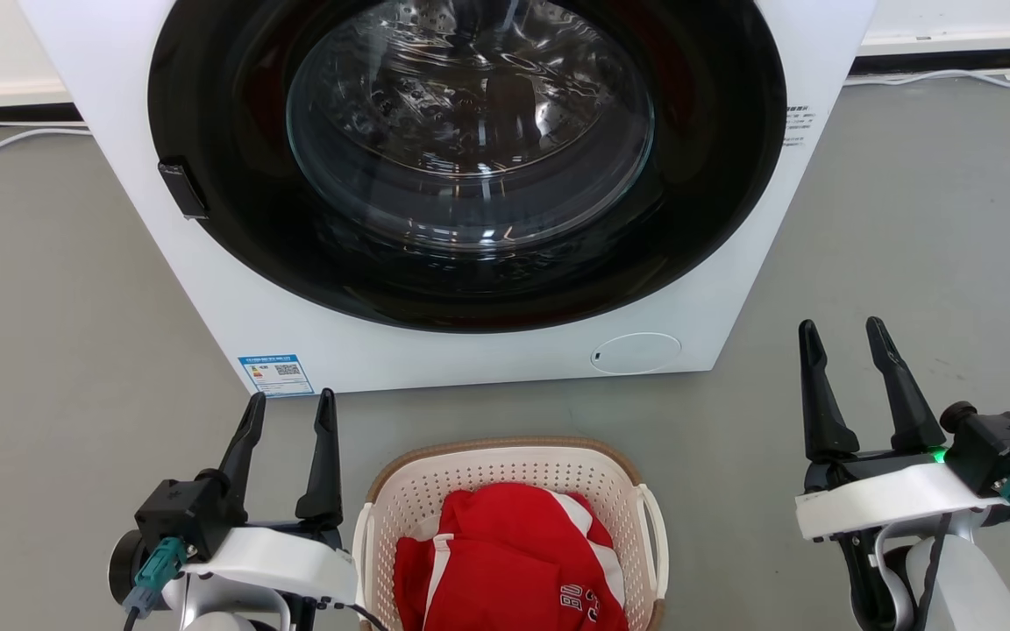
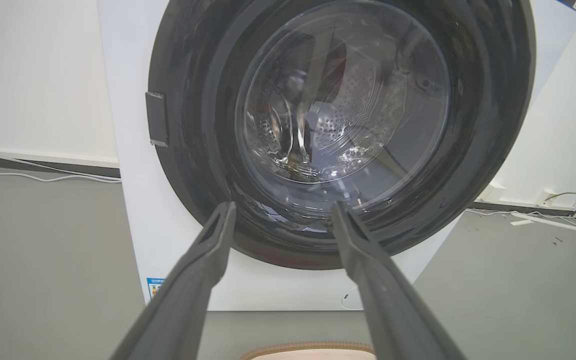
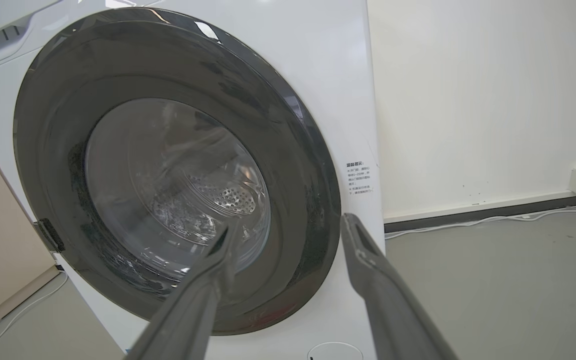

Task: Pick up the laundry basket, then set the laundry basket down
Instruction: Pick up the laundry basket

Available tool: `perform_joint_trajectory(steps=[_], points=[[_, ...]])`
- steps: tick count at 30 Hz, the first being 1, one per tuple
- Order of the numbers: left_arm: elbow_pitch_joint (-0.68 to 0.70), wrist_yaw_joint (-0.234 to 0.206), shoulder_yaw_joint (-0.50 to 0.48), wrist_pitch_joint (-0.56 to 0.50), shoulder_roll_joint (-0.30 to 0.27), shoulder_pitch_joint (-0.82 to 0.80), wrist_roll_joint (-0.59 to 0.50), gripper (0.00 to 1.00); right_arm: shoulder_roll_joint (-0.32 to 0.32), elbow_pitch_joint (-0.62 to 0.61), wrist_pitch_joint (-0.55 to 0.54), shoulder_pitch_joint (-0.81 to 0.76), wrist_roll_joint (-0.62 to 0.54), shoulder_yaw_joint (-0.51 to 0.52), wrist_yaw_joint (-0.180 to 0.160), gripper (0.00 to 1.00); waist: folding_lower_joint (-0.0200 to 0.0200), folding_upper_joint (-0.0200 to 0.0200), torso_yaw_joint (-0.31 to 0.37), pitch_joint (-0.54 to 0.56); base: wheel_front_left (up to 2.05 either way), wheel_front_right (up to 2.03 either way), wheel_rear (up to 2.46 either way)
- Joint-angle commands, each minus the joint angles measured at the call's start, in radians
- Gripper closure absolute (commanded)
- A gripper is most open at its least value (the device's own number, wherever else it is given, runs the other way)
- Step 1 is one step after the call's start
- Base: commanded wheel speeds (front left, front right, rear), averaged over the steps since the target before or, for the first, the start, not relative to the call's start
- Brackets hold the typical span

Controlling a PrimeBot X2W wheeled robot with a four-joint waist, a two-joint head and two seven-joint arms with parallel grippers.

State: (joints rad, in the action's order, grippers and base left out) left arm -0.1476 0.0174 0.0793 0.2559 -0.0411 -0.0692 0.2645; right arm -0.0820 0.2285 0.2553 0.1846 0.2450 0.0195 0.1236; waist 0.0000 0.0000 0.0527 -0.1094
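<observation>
At the lower left of the head view the left gripper (image 1: 292,399) hangs above the grey floor (image 1: 49,350), its two dark fingers spread with nothing between them. It is just beside the left loop handle (image 1: 363,536) of the laundry basket (image 1: 505,446) but not touching it. At bottom centre the basket stands on the floor in front of the washer (image 1: 207,289), its near end cut off by the lower edge of the frame and a red garment (image 1: 505,561) heaped inside. The left wrist view catches a strip of the brown rim at its bottom edge, with the fingers aimed at the washer door rather than at the basket. Further right is the right loop handle (image 1: 654,535), and at the lower right the right gripper (image 1: 842,326) is likewise spread and empty, well apart from the basket and higher in the frame than its partner. The lift has not begun, so the step in hand looks like the approach. To do it well, each wrist probably needs to tip downward until its fingers point at a handle, with the right arm covering the larger gap. Both pairs of fingers should then arrive level. Closing on the handles seems safer than pinching the perforated wall. Closing together and rising evenly should keep the basket flat and the garment inside. The washer stands near behind, which favours a straight upward lift.
</observation>
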Motion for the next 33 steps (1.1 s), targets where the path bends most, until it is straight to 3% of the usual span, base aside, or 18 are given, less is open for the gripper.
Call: perform_joint_trajectory(steps=[1,18,33], points=[[0.020,-0.002,-0.029,0.006,-0.009,-0.039,0.006,0.00,-0.007,-0.028,0.006,0.014,-0.006,-0.028,0.007,0.00,0.0000,0.0000,0.001,-0.001,0.00,0.00,0.00],[-0.008,0.009,-0.038,0.006,-0.009,-0.061,0.022,0.00,-0.008,-0.020,0.006,0.019,0.006,-0.037,0.007,0.00,0.0000,0.0000,0.003,-0.037,0.00,0.00,0.00],[-0.097,0.020,-0.029,0.006,-0.009,-0.153,0.039,0.00,-0.026,0.001,0.006,0.071,0.032,-0.057,0.007,0.00,0.0000,0.0000,-0.014,-0.182,0.00,0.00,0.00]])
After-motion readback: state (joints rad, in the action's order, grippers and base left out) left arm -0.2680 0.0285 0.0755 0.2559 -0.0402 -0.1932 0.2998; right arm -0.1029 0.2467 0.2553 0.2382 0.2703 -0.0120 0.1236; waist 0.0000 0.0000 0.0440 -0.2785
